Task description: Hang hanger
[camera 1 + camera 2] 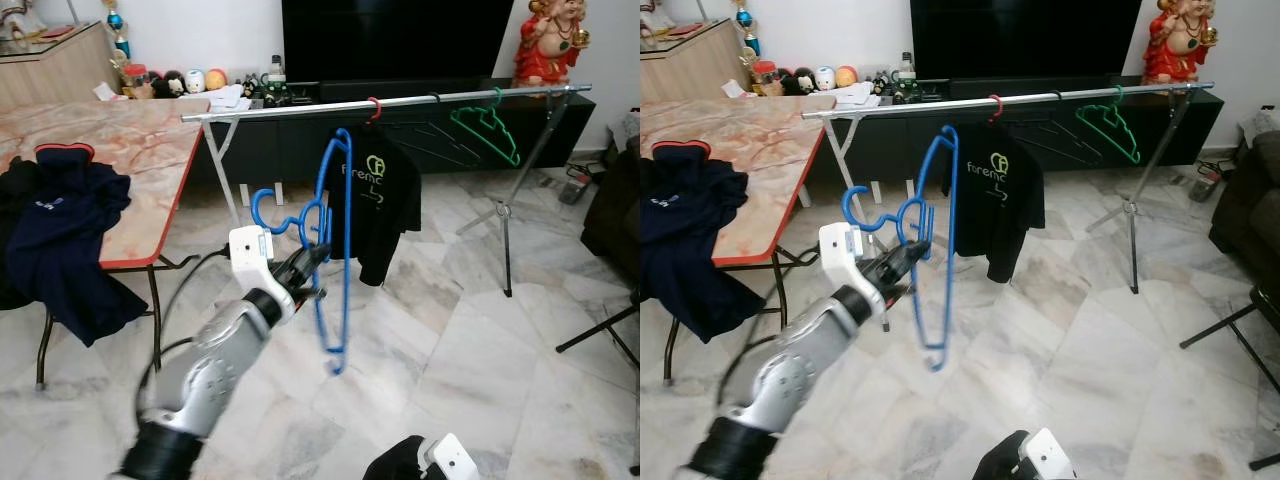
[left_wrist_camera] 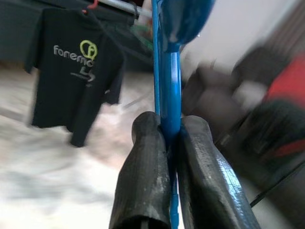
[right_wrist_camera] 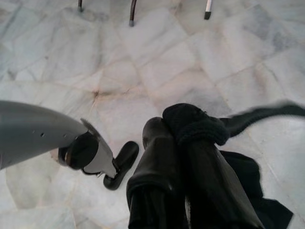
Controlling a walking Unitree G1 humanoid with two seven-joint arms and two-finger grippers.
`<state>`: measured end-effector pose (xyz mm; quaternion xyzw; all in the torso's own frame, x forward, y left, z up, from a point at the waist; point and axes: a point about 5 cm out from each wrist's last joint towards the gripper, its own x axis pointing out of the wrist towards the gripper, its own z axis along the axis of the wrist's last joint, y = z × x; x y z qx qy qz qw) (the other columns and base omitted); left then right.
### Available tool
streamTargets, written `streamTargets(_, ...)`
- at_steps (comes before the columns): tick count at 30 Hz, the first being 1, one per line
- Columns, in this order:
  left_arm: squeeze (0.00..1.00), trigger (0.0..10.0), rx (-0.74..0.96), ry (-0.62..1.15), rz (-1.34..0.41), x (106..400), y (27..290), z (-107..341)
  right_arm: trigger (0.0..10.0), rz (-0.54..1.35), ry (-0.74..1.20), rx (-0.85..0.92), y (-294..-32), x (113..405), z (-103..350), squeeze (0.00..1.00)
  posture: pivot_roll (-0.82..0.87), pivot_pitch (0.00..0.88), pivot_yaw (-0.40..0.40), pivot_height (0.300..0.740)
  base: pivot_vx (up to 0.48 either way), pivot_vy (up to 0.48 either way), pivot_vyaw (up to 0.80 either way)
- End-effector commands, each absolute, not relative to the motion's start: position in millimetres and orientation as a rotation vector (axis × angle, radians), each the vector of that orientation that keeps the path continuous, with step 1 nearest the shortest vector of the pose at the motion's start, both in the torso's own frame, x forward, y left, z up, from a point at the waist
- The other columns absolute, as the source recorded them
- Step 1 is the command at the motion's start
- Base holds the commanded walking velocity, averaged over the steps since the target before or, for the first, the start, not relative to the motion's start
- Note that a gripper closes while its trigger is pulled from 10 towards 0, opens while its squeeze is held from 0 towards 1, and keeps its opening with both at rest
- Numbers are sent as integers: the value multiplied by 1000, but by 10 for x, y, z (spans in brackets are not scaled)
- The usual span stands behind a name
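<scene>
A blue hanger hangs edge-on in mid-air, below and in front of the silver clothes rail. My left gripper is shut on the hanger's neck, just below its hook; the left wrist view shows both fingers pinched on the blue bar. On the rail hang a black T-shirt on a red hook and an empty green hanger. My right gripper is well above the floor, shut on a piece of black cloth.
A marble-topped table with a navy garment draped over its edge stands at the left. The rail's legs stand on the marble floor. A dark TV cabinet runs behind. A dark sofa and a black stand leg sit at the right.
</scene>
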<state>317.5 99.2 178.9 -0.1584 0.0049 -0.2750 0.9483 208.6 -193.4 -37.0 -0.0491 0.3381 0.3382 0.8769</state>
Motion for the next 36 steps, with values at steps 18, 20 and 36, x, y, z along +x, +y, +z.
streamTargets(18,0,10000,421,630,-243,2479,2115,-53,0,-208,110,259,-2266,2814,420,0,-14,0,69,740,0,0,0)
streamTargets(20,0,10000,402,686,-205,2345,2226,-181,0,-199,90,233,-2229,2826,466,0,-15,0,69,740,0,0,0)
streamTargets(36,0,10000,140,982,126,1641,2574,-744,10000,-173,-11,170,-2011,2925,774,0,-14,0,92,740,0,0,0)
